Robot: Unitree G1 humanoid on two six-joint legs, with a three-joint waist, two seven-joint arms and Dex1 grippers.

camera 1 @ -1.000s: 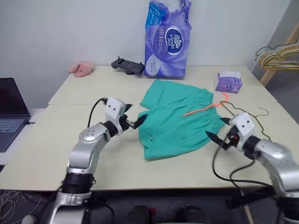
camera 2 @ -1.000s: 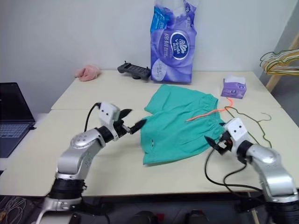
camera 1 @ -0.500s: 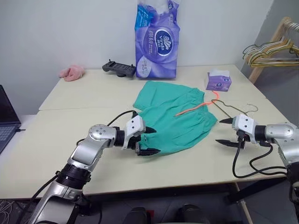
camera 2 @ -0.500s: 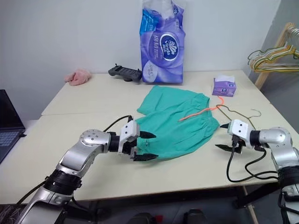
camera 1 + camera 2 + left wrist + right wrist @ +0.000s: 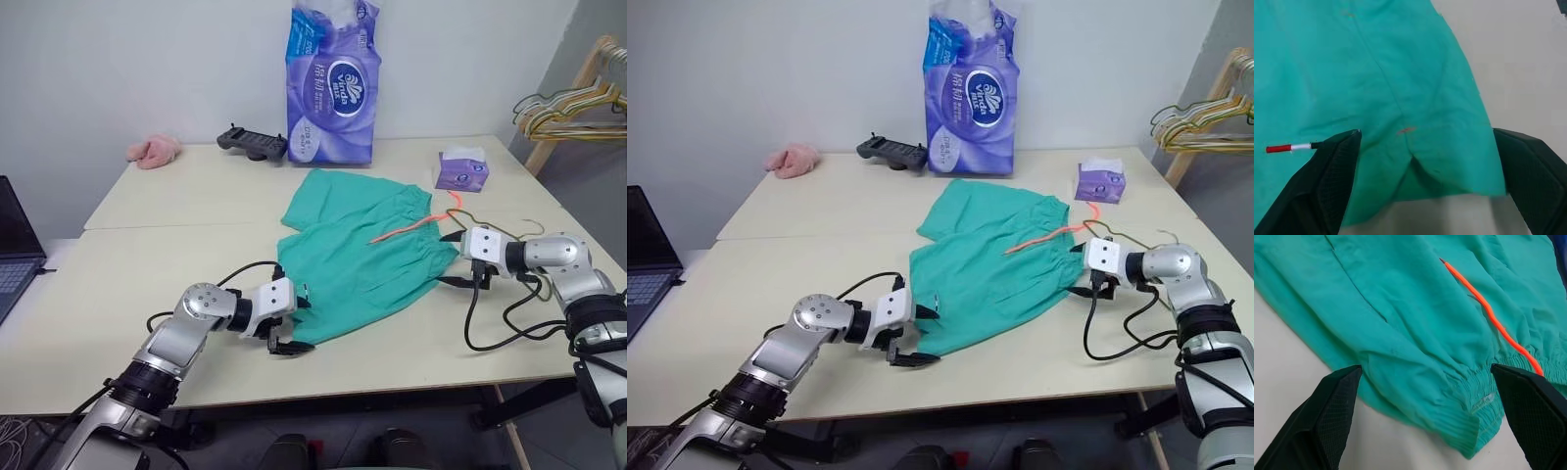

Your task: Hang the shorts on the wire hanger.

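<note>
Shorts (image 5: 358, 255) flat on counter (image 5: 147, 245), between both tools. Left tool (image 5: 290, 319) wide apart, empty, at hem. Right tool (image 5: 453, 258) wide apart, empty, at waistband. Wire hanger (image 5: 500, 231) just behind right tool.

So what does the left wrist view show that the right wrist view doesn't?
Left wrist view: the hem end of the teal-green fabric shorts, with a small red mark near the edge. Right wrist view: the gathered elastic waistband and the thin orange drawstring. Both: the shorts lying on the cream table, framed by that gripper's open black fingers.
</note>
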